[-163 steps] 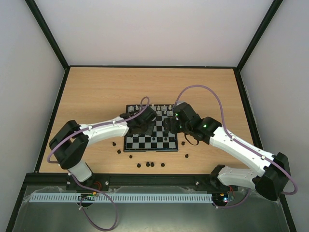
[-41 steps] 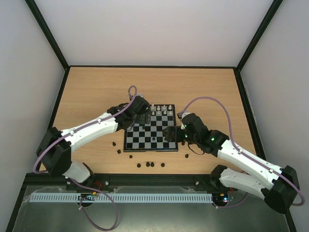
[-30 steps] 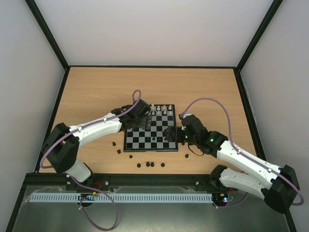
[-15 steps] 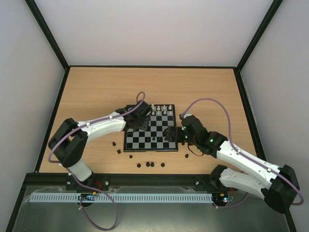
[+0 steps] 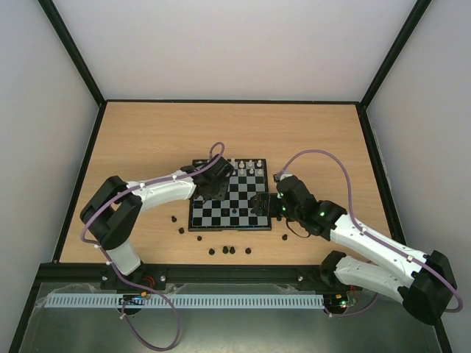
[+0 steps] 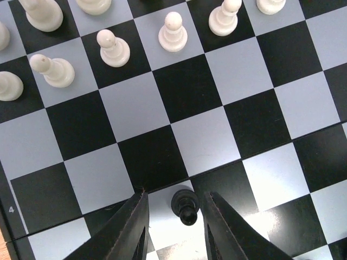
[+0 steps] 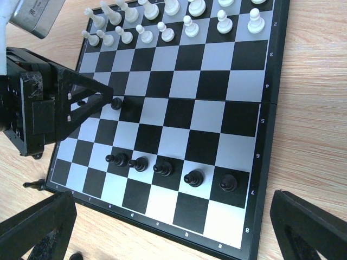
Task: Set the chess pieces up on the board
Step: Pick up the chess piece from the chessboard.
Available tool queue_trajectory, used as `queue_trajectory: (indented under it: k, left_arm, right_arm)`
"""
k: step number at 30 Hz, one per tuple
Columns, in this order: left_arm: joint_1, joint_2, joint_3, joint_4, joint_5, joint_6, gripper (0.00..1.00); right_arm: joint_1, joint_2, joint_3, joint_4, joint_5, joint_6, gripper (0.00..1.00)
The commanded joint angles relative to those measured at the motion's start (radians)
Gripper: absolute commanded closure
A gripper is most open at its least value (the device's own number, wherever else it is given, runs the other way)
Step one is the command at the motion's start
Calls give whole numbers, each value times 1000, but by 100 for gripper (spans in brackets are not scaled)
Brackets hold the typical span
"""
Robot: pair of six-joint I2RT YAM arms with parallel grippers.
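Board (image 5: 243,193): white men (image 5: 246,168) along its far edge.
Left gripper (image 5: 212,193): over board's left half.
Right gripper (image 5: 262,204): over board's right edge.
Black men (image 5: 229,251): loose, just off board's near edge.

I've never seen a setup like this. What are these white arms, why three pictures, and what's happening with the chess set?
These are two robot arms bolted at the near edge of a wooden table. The wide picture looks down from above; the other two come from a camera on each wrist. On the table lies a small chessboard. White pieces stand along its far side, five black pieces stand in a row nearer, and loose black pieces lie beside the board. The left tool has its fingers either side of one black pawn, with a gap showing, so it seems not to squeeze it. The right tool hangs open and empty.
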Motion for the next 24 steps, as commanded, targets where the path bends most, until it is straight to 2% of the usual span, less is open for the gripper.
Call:
queue_trajectory:
  k: [1, 18, 24]
  left_arm:
    - [5, 22, 9, 0, 13, -4, 69]
    - [5, 40, 18, -13, 20, -12, 88]
    - [2, -8, 4, -37, 15, -21, 90]
  right_arm:
    - [-4, -1, -11, 6, 13, -18, 1]
    - [-4, -20, -27, 5, 16, -25, 1]
    - [-4, -27, -28, 1, 15, -23, 1]
